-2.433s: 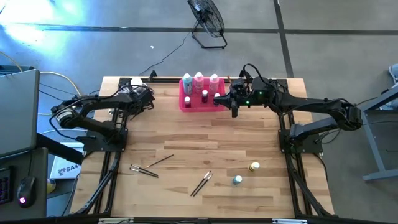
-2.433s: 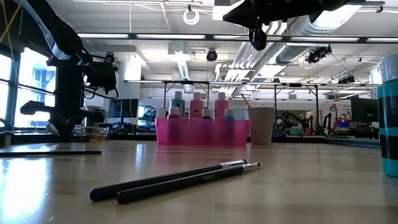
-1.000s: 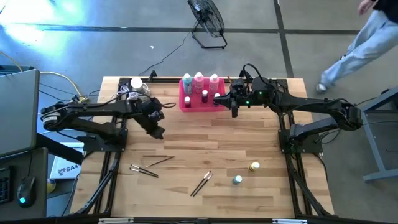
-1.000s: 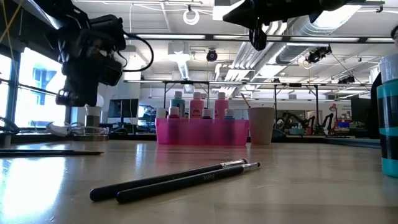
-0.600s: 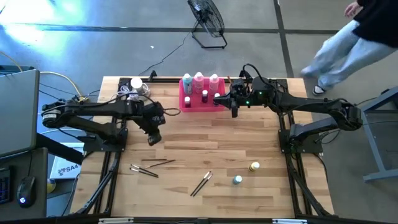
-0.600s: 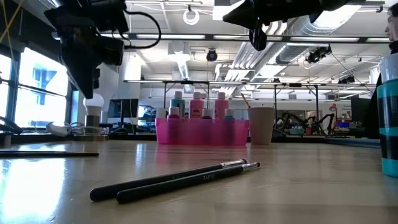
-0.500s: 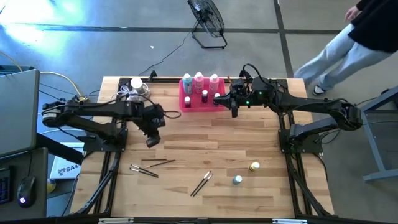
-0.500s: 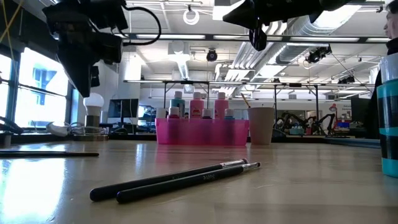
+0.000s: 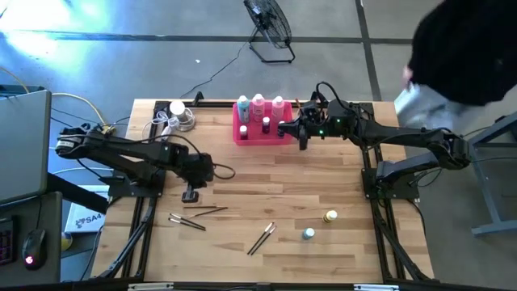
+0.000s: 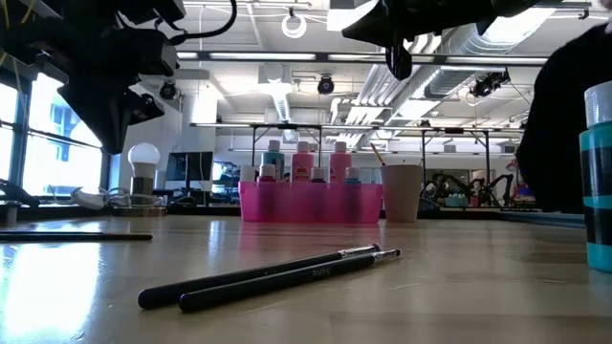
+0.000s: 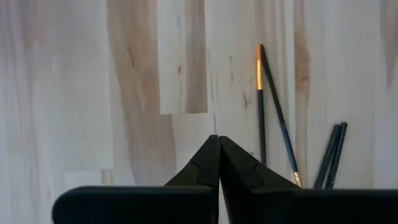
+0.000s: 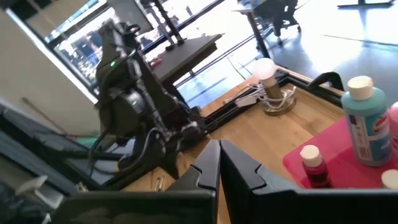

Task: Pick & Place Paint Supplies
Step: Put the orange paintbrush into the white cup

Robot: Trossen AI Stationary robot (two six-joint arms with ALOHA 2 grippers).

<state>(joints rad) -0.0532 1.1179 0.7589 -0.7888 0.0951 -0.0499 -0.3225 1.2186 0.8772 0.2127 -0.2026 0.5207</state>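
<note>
Thin paintbrushes lie flat on the wooden table: two (image 9: 208,211) beside a pair (image 9: 186,221), and another pair (image 9: 262,238) nearer the middle. A tiny yellow bottle (image 9: 329,217) and a tiny teal one (image 9: 308,234) stand at the near right. Three taller white-capped bottles (image 9: 258,103) and tiny bottles stand in the pink tray (image 9: 242,136) at the far edge. My left gripper (image 9: 191,194) hangs shut, pointing down, just far of the left brushes (image 11: 277,118). My right gripper (image 9: 304,144) hovers shut by the tray's right end (image 12: 348,155).
A beige cup (image 10: 402,191) stands right of the tray. A bulb lamp with coiled cable (image 9: 179,113) sits at the far left corner. A person in dark clothes (image 9: 460,48) passes beyond the far right corner. Bare wood (image 9: 275,182) lies between the two arms.
My left gripper has swung from near the tray toward the table's near edge, ending just far of the left paintbrushes. Its wrist has rolled and it stays shut. My right arm has kept still. The person has walked closer behind the far right corner.
</note>
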